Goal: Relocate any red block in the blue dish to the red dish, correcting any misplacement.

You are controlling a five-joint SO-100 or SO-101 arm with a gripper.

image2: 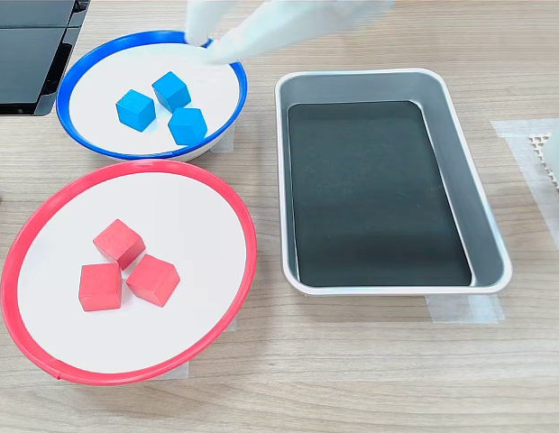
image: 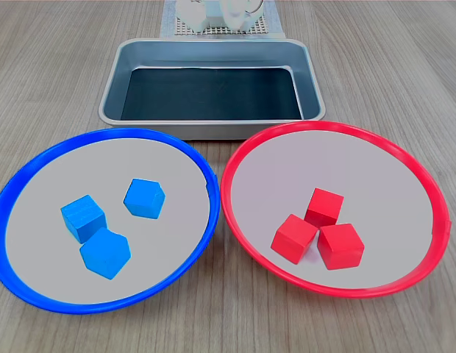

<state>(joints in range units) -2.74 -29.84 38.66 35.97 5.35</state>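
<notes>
Only a blurred white streak of the arm (image2: 279, 23) shows, crossing the top of the second exterior view above the far rim of the blue dish (image2: 81, 72); whether that streak includes the gripper, and whether its jaws are spread or closed, I cannot tell. In the first exterior view just the white base (image: 217, 15) of the arm stands at the top edge, behind the metal tray (image: 110, 88).

The blue dish (image: 37, 165) holds three blue cubes (image: 103, 228) and no red one. In the second exterior view these blue cubes (image2: 167, 108) sit close together, near the middle of the dish.

All three red blocks (image: 320, 228) lie in the red dish (image: 243, 154), bunched and touching one another (one behind, two in front, in the first exterior view). In the second exterior view the red blocks (image2: 122, 266) sit near the middle of the red dish (image2: 234, 207).

The two dishes stand side by side, rims nearly touching. The metal tray (image2: 482, 207), rectangular with a dark floor, lies on the wooden table (image2: 352, 361) just beside both dishes.
</notes>
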